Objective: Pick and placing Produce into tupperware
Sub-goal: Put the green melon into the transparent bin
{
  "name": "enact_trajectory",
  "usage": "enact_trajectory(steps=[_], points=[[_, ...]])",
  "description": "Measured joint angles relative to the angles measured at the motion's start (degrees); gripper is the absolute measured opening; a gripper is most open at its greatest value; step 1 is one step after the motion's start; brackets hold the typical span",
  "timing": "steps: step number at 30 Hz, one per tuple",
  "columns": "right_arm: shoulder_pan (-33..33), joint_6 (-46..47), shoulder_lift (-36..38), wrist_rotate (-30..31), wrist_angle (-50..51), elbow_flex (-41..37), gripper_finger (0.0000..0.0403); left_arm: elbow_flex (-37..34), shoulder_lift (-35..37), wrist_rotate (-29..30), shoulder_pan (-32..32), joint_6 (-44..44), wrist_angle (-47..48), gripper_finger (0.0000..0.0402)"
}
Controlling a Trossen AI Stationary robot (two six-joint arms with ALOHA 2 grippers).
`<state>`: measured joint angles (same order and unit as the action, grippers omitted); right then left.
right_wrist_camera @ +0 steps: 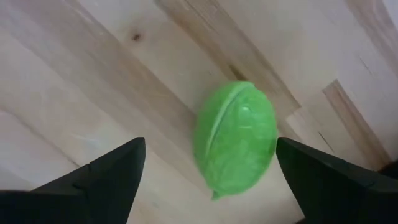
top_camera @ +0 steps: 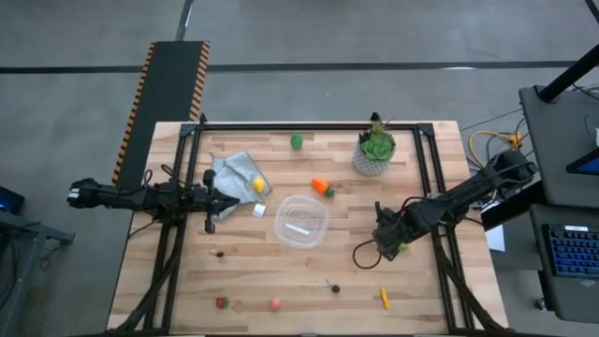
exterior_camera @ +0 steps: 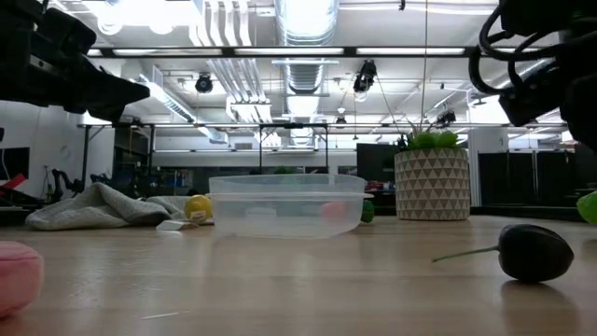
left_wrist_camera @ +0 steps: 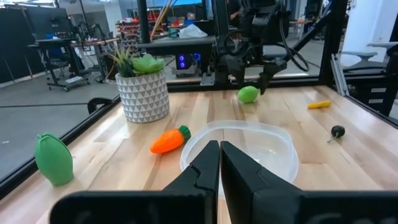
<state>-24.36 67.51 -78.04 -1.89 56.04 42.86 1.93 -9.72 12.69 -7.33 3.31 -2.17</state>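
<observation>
Wooden counter [top_camera: 243, 267] is carrying scattered produce — the right hand [right_wrist_camera: 208, 165] is hovering wide open over a green fruit [right_wrist_camera: 235, 138] near the right edge, beside the central container [top_camera: 300, 221]; left hand [left_wrist_camera: 219, 163] is waiting closed.

A clear, shallow, round-cornered plastic tupperware [top_camera: 300, 222] sits open at the frame's centre; tiny toy produce, including a light-green lime [right_wrist_camera: 235, 138], lies scattered around.

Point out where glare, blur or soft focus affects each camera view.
Low view: ceiling lights blow out to white, and the near pink piece is soft. Right wrist view: the green piece is soft, and the open right gripper fingers are dark, blurred wedges. Left wrist view: the shut left gripper is soft. High view: evenly lit, no glare.
</observation>
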Motion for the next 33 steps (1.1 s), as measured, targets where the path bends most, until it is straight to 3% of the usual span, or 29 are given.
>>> enact_trajectory(steps=[11,33], points=[[0.0,1.4,0.0,-0.2,-5.5,-6.9,0.0352,0.0,0.0,0.0,0.0,0.0,0.1,0.0000],[0.0,-0.5,0.0,0.4,-7.6,-7.5,0.0319,0.0,0.0,0.0,0.0,0.0,0.0,0.0000]])
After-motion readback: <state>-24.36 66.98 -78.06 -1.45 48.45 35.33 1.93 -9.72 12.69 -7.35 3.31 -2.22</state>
